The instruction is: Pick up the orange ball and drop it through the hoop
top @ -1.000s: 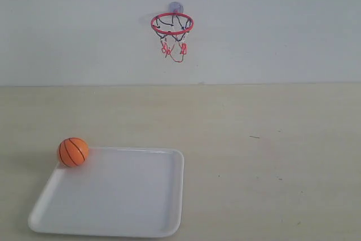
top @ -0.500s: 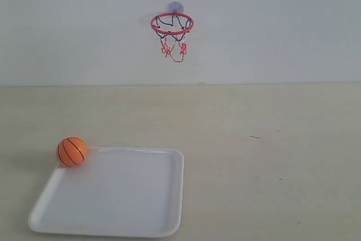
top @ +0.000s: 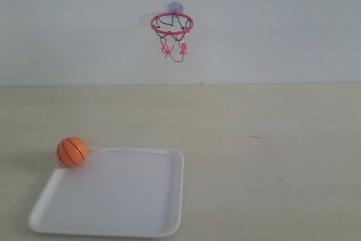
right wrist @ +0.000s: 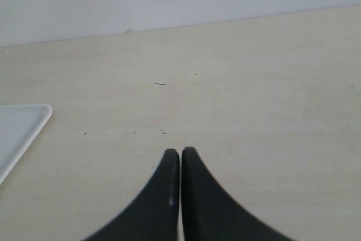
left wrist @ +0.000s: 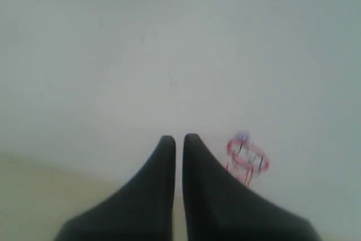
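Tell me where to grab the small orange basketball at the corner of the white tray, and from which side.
Likely from above, closing across the widest middle of the small orange basketball: it is round, but the rim of the flat white tray crowds its lower side.

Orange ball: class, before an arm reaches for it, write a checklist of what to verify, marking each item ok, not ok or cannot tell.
1. The orange ball is uncovered and free to grasp: ok; nothing lies on it.
2. The ball lies fully inside the tray: cannot tell; it sits right at a corner rim.
3. The left tool is open for a grasp: not ok; shut and empty.
4. The right tool is open: not ok; shut and empty.
5. The hoop has a clear ring and empty net: ok.
6. A tool is close to the ball: not ok; no arm shows in the exterior view.
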`<state>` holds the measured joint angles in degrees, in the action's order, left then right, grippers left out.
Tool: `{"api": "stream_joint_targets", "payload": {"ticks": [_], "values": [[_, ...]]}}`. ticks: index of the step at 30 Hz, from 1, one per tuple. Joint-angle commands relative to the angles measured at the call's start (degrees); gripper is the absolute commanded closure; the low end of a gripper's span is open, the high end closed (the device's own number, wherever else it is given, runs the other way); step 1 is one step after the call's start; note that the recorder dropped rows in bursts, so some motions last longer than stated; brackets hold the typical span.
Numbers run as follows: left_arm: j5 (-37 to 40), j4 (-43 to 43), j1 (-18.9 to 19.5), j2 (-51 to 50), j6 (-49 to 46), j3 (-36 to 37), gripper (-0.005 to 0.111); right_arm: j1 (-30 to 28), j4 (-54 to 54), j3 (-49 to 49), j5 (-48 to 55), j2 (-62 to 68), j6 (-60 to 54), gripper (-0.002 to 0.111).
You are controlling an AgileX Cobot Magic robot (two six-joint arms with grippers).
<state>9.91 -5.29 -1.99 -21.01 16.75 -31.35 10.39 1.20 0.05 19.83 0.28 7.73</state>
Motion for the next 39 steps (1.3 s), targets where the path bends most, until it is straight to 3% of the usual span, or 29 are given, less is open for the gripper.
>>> {"api": "stream_joint_targets", "payload": {"ticks": [1,4,6,13,21,24,28,32,39], "values": [[21.7,-3.3,0.1,-21.1,-5.7,-10.1,0.103,-0.1,-0.2,-0.1,-0.7,-0.3,-0.2,0.108],[31.2,-6.4,0.1,-36.5,-19.2,-17.6,0.103,-0.1,-0.2,-0.1,-0.7,-0.3,-0.2,0.108],[33.3,-6.9,0.1,-44.7,-22.7,-21.9,0.103,-0.1,-0.2,-0.1,-0.7,-0.3,-0.2,0.108],[31.1,-10.5,0.1,-66.2,-22.8,-31.0,0.103,-0.1,-0.2,-0.1,-0.7,-0.3,-0.2,0.108],[32.7,-10.9,0.1,-79.2,-28.6,-35.4,0.101,-0.1,-0.2,-0.1,-0.7,-0.3,-0.2,0.108],[33.2,-14.8,0.1,-81.4,-31.7,-36.7,0.088,-0.1,-0.2,-0.1,-0.7,-0.3,-0.2,0.108],[32.1,-21.2,0.1,-83.4,-39.5,-37.0,0.059,-0.1,-0.2,-0.1,-0.7,-0.3,-0.2,0.108],[30.9,-21.0,0.1,-84.7,-45.0,-37.4,0.033,-0.1,-0.2,-0.1,-0.7,-0.3,-0.2,0.108],[28.7,-20.3,0.1,-87.4,-46.4,-38.0,0.029,-0.1,-0.2,-0.1,-0.7,-0.3,-0.2,0.108]]}}
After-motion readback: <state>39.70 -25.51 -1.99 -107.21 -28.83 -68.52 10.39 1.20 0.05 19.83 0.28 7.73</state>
